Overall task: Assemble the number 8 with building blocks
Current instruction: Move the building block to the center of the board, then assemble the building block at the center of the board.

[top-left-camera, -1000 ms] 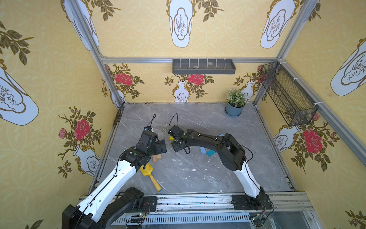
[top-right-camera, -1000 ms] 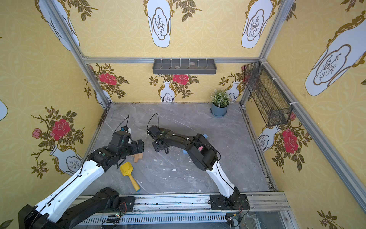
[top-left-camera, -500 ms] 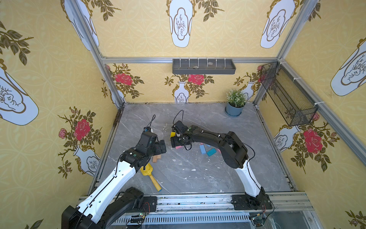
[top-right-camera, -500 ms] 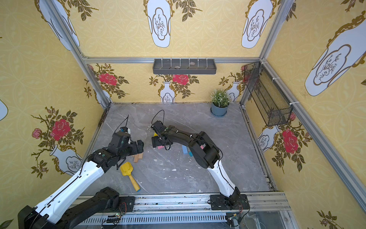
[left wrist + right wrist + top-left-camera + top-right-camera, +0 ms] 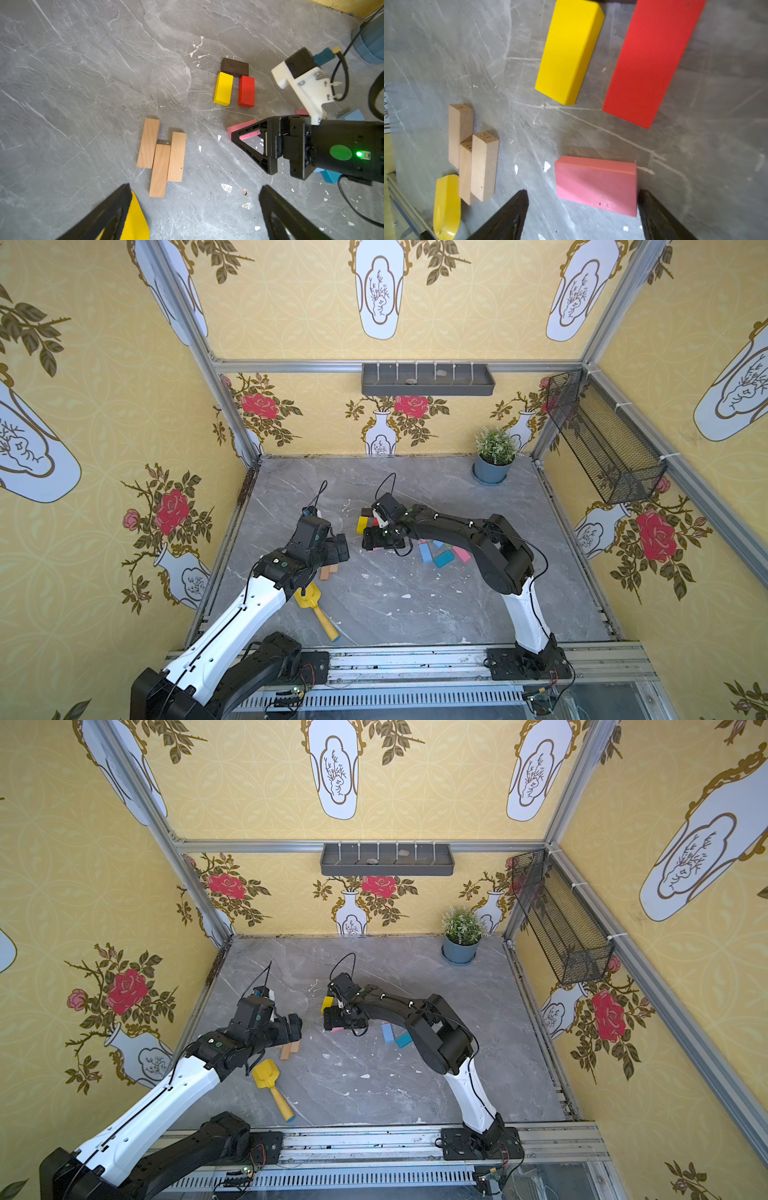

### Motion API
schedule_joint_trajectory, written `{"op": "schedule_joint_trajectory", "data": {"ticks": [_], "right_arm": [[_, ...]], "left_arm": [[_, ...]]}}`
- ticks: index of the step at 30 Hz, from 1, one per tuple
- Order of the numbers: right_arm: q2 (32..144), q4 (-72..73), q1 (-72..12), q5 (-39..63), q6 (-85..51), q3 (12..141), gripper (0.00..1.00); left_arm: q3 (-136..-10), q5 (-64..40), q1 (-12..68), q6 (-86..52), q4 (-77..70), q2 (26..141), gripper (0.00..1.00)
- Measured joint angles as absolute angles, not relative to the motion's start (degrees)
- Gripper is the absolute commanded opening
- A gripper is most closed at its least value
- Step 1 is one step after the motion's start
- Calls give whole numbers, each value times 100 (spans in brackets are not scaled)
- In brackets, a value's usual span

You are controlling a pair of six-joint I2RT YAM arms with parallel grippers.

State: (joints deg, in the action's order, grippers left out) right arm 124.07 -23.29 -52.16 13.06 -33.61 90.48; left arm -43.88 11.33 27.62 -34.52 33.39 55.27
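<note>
Jaws on the right arm stand wide and low over the grey marble surface, straddling a pink block. One finger sits right at the block's end and the other is clear of it, so I read no grip. Whether that block lies flat I cannot tell.

Left jaws are spread wide too and hold nothing, near three tan wooden blocks packed side by side. A yellow toy shovel lies just beside those.

I see a yellow block and a red block lying parallel with a gap between. A dark brown block lies across their far ends. A light blue block and a teal block lie beside the right arm.
</note>
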Motion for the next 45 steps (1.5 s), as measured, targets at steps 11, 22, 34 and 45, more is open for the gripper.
{"op": "schedule_joint_trajectory", "data": {"ticks": [11, 22, 34, 45], "right_arm": [[12407, -2049, -5251, 1780, -3564, 8947, 82], [11487, -2058, -5022, 1887, -3612, 8285, 85], [9032, -1883, -4086, 1398, -3264, 6908, 96], [8060, -1920, -3262, 1299, -3146, 5870, 98]], "left_arm": [[-4388, 1131, 2762, -3450, 3332, 5568, 98], [-4331, 679, 2762, -3494, 3240, 5734, 96], [-5129, 84, 3306, -3275, 3205, 7465, 96], [-5975, 165, 3468, -3044, 3256, 9048, 96]]}}
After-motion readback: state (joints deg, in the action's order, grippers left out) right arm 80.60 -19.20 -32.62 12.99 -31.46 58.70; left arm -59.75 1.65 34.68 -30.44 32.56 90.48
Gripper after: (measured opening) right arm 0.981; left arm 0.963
